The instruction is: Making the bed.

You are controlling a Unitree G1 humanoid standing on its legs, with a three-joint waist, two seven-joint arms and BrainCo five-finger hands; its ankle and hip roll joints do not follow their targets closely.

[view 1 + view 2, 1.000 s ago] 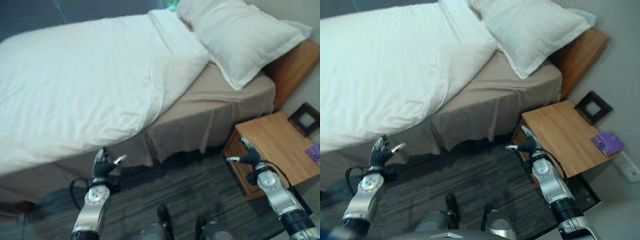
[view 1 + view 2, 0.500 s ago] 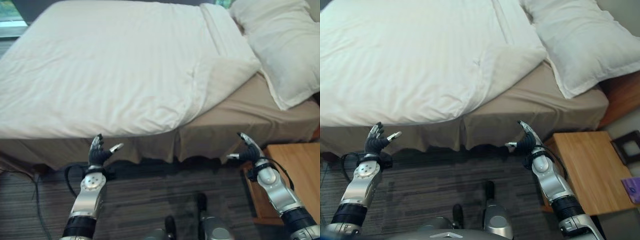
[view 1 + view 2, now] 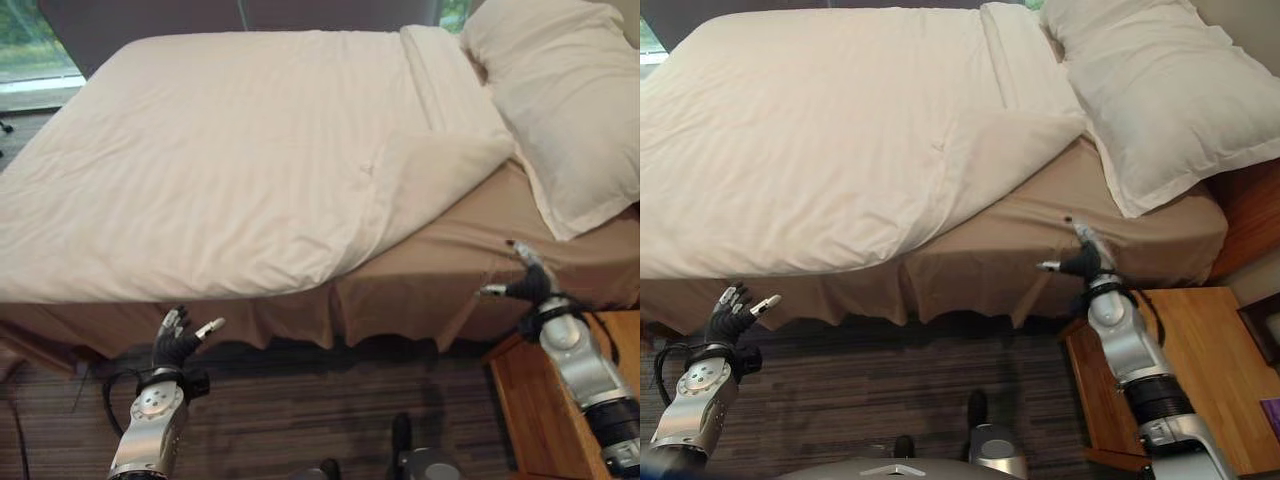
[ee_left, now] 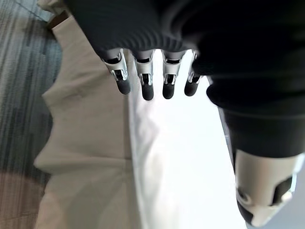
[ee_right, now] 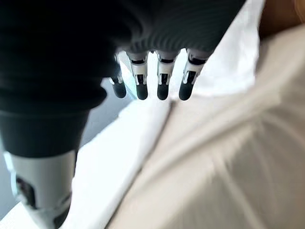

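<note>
- Bed (image 3: 420, 290) runs across the upper part of the head views, with a tan skirt hanging down its near side to the dark striped floor (image 3: 300, 420).
- White duvet (image 3: 230, 160) covers most of the bed; its corner near the pillow is folded back, leaving tan sheet (image 3: 470, 225) bare on the near right side.
- Pillow (image 3: 560, 95) lies at the head end, upper right, partly overhanging the bare sheet.
- Left robot hand (image 3: 177, 340) hangs low in front of the bed skirt, apart from it, fingers straight and relaxed, holding nothing.
- Right robot hand (image 3: 1083, 258) is raised by the bed's near right edge, just beside the tan sheet, fingers straight, released; cannot tell if it touches the cloth.
- Wooden nightstand (image 3: 1200, 370) stands right of the bed, under the right arm.
</note>
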